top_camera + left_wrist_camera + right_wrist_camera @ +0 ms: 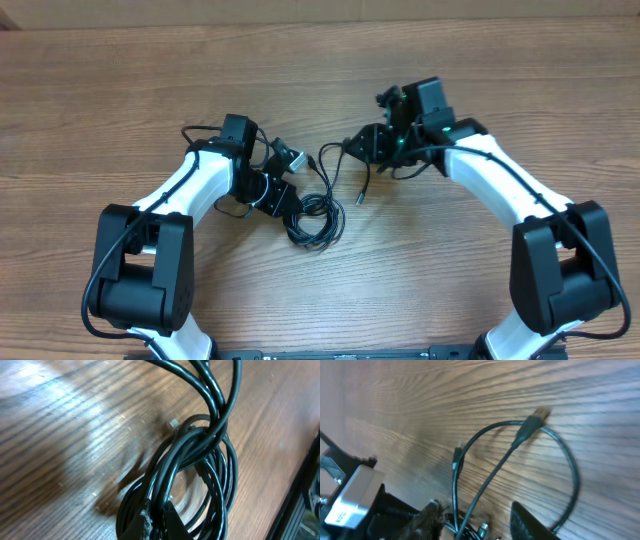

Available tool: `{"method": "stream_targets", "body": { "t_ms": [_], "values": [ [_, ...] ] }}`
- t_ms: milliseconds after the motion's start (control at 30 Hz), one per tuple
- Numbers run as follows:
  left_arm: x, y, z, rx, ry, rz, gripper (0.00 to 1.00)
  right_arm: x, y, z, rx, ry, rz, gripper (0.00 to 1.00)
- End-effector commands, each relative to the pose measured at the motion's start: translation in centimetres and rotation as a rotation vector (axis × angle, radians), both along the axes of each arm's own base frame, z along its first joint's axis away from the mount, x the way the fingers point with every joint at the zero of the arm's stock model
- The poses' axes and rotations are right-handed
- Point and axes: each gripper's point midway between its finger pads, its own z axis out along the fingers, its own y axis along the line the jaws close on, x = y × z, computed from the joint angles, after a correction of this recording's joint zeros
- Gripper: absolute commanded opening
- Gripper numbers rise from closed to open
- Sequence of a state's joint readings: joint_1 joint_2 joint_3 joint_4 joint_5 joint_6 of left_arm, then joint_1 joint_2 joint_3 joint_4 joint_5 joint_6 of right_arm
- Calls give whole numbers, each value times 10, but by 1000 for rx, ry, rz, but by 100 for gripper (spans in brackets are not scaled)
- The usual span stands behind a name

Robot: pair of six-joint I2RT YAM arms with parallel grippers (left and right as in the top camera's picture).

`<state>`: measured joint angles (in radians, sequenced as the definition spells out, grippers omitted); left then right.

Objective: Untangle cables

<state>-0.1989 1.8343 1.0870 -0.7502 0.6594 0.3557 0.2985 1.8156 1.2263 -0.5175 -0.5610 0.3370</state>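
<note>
We are judging the job as barely begun, since most of the cables (315, 218) are lying in one knotted coil (200, 475) on the table (120, 80), between the two arms and nearer the left one. The left gripper (157, 521) is clenching the lower edge of that coil, several strands crossing and wrapping over one another just above its fingers, so nothing there is reading as separated yet. Over by the right gripper (477, 524) we are seeing the only slack part: a thin loop (570, 475) running out flat over the wood, with one plug (532, 422) at its far side and a second, smaller plug (457, 455) lying beside it. The right gripper is standing with its fingers apart, the strands passing between them without being pinched, so we are reading it as released. What is remaining, as we are judging it, is nearly everything: working each cord out of the coil and laying them apart.
</note>
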Motion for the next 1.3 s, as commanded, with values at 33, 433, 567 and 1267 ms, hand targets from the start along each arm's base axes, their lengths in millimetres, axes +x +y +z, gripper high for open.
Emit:
{"method": "stream_targets", "body": {
  "t_ms": [33, 433, 567, 1267],
  "values": [
    [5, -10, 23, -83, -94, -88, 4, -15, 9, 15, 62, 28, 66, 57],
    [4, -12, 24, -84, -95, -98, 4, -45, 29, 6, 90, 125, 123, 63],
    [4, -12, 24, -86, -94, -98, 4, -44, 25, -9, 45, 161, 69, 63],
    [1, -16, 26, -106, -89, -105, 4, -25, 54, -39, 129, 122, 112, 56]
  ]
}}
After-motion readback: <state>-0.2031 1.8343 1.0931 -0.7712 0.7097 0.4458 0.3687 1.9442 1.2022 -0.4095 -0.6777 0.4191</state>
